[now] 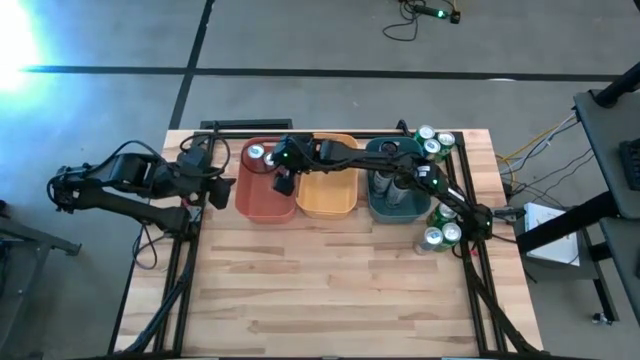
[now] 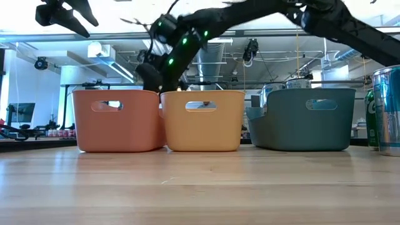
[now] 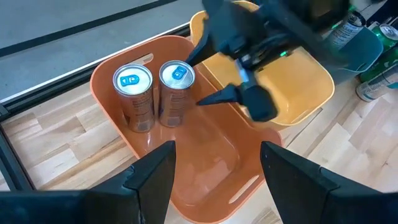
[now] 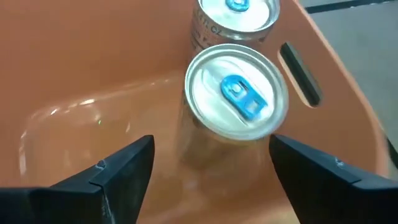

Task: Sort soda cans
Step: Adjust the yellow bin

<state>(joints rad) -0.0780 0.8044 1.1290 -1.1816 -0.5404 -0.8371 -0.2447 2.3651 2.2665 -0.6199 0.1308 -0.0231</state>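
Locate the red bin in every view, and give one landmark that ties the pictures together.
High view: red bin, leftmost of three bins, right gripper over it.
Low view: leftmost bin, beside the orange bin.
Left wrist view: centre, holding two cans.
Right wrist view: fills the frame.
Shared landmark: the two blue-tabbed cans.

Right arm reaches across from the bench's right edge, elbow over the teal bin [image 1: 395, 200], wrist bent down above the red bin [image 1: 262, 200]. Right claw [image 4: 208, 165] hangs inside that bin, fingers spread wide w/ nothing between them. Left arm folded off the bench's left edge, forearm aimed at the red bin, left claw [image 3: 214, 165] just beside the bin's left wall, fingers apart, empty.
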